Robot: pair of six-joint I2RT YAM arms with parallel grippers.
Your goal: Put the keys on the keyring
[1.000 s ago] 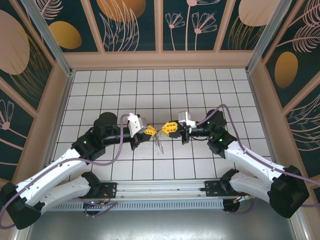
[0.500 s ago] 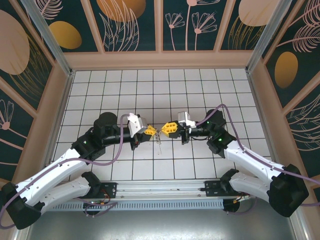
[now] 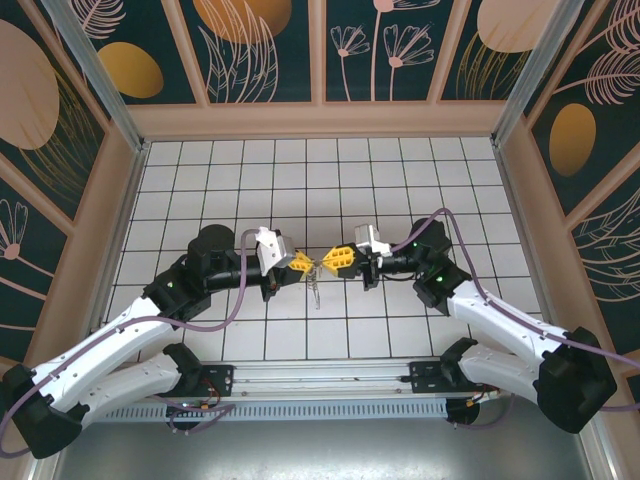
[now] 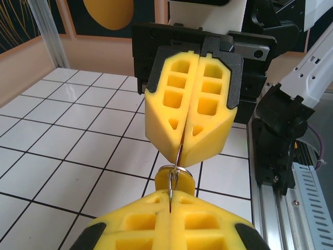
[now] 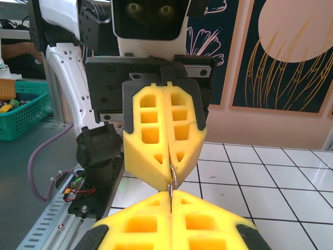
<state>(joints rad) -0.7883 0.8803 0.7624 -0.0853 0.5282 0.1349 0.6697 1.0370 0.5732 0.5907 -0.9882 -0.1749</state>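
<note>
Left claw [image 4: 170, 203] and right claw [image 5: 170, 200] tip to tip, both pinching one thin keyring [image 4: 178, 156], one key [image 3: 314, 285] dangling beneath

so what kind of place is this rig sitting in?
Probably a lab robot test cell: a white tiled table boxed in by painted wall panels on aluminium posts, with a green basket of bits on a grey worktop beside it.

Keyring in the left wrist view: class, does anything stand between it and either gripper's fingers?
Nothing visible does. The thin metal keyring runs straight from the shut fingers of the left gripper into those of the right gripper, pinched at both ends. A brass-headed key hangs just behind it.
</note>
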